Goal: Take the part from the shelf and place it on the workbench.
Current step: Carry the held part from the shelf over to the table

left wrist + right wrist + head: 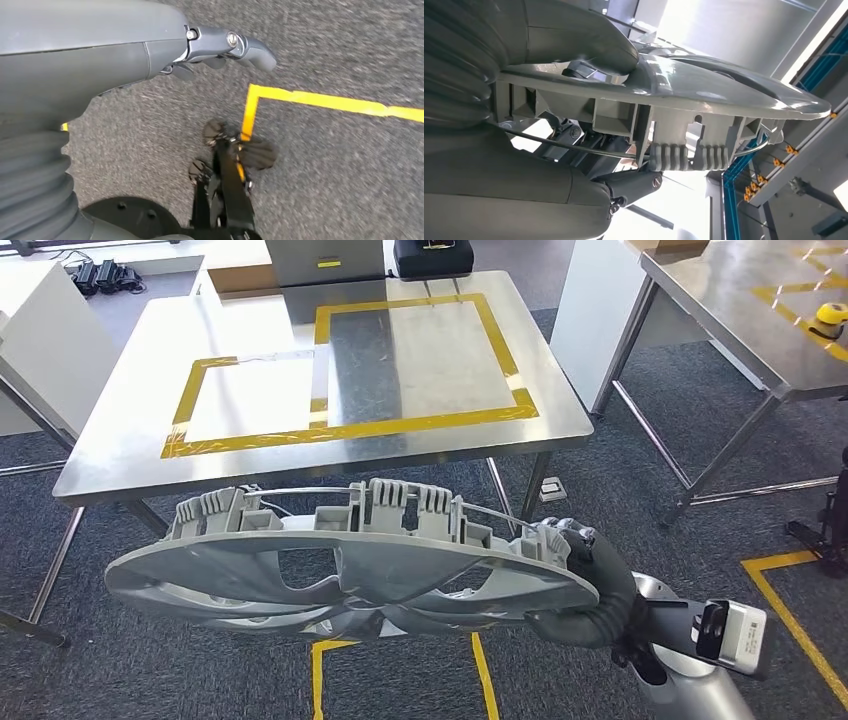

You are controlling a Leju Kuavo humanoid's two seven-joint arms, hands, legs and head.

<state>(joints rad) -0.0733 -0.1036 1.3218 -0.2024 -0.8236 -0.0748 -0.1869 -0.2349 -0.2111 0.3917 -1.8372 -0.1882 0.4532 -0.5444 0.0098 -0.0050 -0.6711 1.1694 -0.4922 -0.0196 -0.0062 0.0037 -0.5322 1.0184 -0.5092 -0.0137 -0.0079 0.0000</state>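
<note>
grey plastic wheel cover (350, 570) held flat in front of the steel table (120, 455), not yet over it. right hand (580, 575) clamped on its rim. looks light, stiff, wide; one-edge hold invites sag. left hand (220, 47) hangs, fingers curled in, holding nothing.

My right hand (574, 90) grips the grey plastic part (704, 95) at its rim, thumb (574, 37) pressed on the smooth curved face and a darker finger (631, 182) on the ribbed side. I see blocky ribbed clips (689, 155) and a thin wire (574, 146) running along that side. Behind the part are bright light and blue rails (730, 200) with small orange fittings (769, 167).
</note>
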